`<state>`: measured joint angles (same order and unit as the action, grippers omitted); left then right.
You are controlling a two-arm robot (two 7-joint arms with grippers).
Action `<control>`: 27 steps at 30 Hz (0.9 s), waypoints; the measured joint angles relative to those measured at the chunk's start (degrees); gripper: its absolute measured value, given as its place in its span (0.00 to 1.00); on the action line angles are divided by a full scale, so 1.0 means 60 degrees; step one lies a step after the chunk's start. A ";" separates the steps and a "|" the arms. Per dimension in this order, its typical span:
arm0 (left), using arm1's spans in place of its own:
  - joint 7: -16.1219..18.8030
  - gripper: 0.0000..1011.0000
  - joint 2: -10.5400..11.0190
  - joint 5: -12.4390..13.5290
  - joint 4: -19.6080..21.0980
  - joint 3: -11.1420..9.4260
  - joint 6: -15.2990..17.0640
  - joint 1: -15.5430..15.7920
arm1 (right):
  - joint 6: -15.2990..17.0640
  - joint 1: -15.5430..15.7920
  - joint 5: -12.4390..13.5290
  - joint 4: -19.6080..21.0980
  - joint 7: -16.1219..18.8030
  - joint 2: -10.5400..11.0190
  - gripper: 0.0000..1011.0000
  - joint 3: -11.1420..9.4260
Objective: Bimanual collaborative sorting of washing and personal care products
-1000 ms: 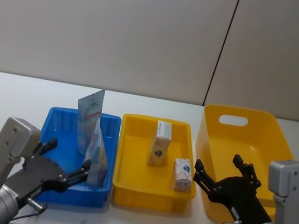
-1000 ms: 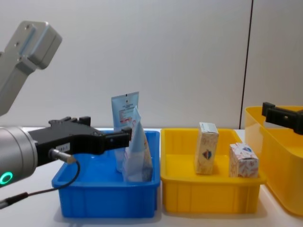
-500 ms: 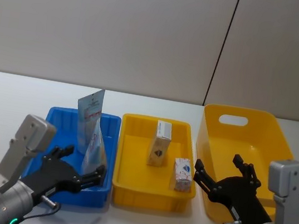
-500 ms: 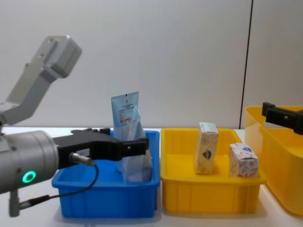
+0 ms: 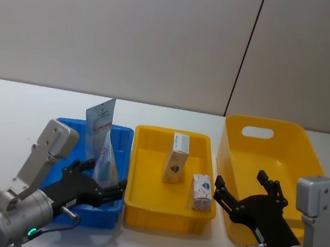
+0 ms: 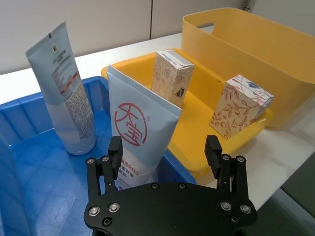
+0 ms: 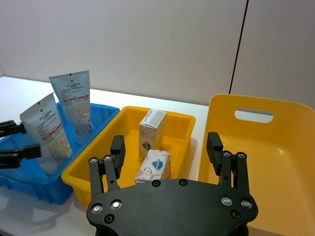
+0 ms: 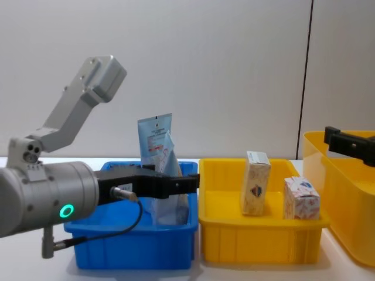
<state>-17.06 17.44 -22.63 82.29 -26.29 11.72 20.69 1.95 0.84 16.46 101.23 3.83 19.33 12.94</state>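
Two pale blue tubes stand in the blue tray (image 5: 68, 126): a far one (image 5: 98, 127) (image 8: 154, 137) and a near one with a round red logo (image 6: 138, 132) (image 5: 106, 161). My left gripper (image 6: 164, 152) (image 5: 104, 186) (image 8: 184, 182) is open at the tray's front right, its fingers on either side of the near tube's lower part. Two white cartons (image 5: 177, 156) (image 5: 201, 192) stand in the yellow tray (image 5: 179, 133). My right gripper (image 5: 241, 186) (image 7: 166, 146) hangs open in front of the big yellow bin (image 5: 271, 158), holding nothing.
The blue tray, the yellow tray and the tall yellow bin (image 8: 345, 199) stand side by side on a white table. Bare tabletop lies to the left of the blue tray and behind the row. A plain wall closes off the back.
My left arm has swung forward and to the right along the blue tray, bringing its open fingers up around the near tube. The right arm and all products have stayed put.
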 joint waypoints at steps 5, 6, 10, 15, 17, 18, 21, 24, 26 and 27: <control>-0.0072 0.99 -0.0180 0.0049 -0.0415 -0.0045 0.0011 0.0252 | 0.0000 0.0000 0.0000 0.0000 0.0000 0.0001 0.99 0.0001; -0.0083 0.99 -0.0234 0.0067 -0.0540 -0.0054 0.0011 0.0324 | 0.0000 0.0000 0.0000 -0.0001 0.0000 0.0000 0.99 0.0000; -0.0102 0.99 -0.0383 0.0120 -0.0911 -0.0069 -0.0018 0.0520 | 0.0000 0.0000 0.0000 0.0000 0.0000 0.0000 0.99 0.0000; -0.0085 0.99 -0.0600 0.0205 -0.1372 -0.0076 -0.0107 0.0754 | 0.0000 0.0000 0.0000 0.0000 -0.0001 0.0000 0.99 0.0000; -0.0063 0.99 -0.0659 0.0231 -0.1509 -0.0074 -0.0130 0.0813 | 0.0000 0.0000 0.0000 -0.0001 0.0000 0.0000 0.99 0.0000; -0.0022 0.99 -0.0713 0.0255 -0.1614 -0.0068 -0.0162 0.0858 | 0.0000 0.0000 0.0000 -0.0001 0.0000 0.0000 0.99 0.0000; 0.0055 0.99 -0.0834 0.0300 -0.1831 -0.0038 -0.0224 0.0943 | 0.0000 0.0000 0.0000 -0.0001 0.0000 0.0000 0.99 0.0000; 0.0105 0.99 -0.0907 0.0324 -0.1973 -0.0015 -0.0267 0.0999 | 0.0000 0.0000 0.0000 0.0000 0.0000 0.0000 0.99 0.0000; 0.0142 0.99 -0.0960 0.0346 -0.2085 0.0004 -0.0297 0.1043 | 0.0000 0.0000 0.0000 0.0000 0.0000 0.0001 0.99 0.0001; 0.0154 0.99 -0.0975 0.0353 -0.2119 0.0010 -0.0309 0.1056 | 0.0000 0.0000 0.0000 0.0000 0.0000 0.0000 0.99 0.0001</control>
<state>-16.13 11.59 -20.51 69.57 -26.23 9.87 27.03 1.95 0.84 16.47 101.23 3.83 19.33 12.94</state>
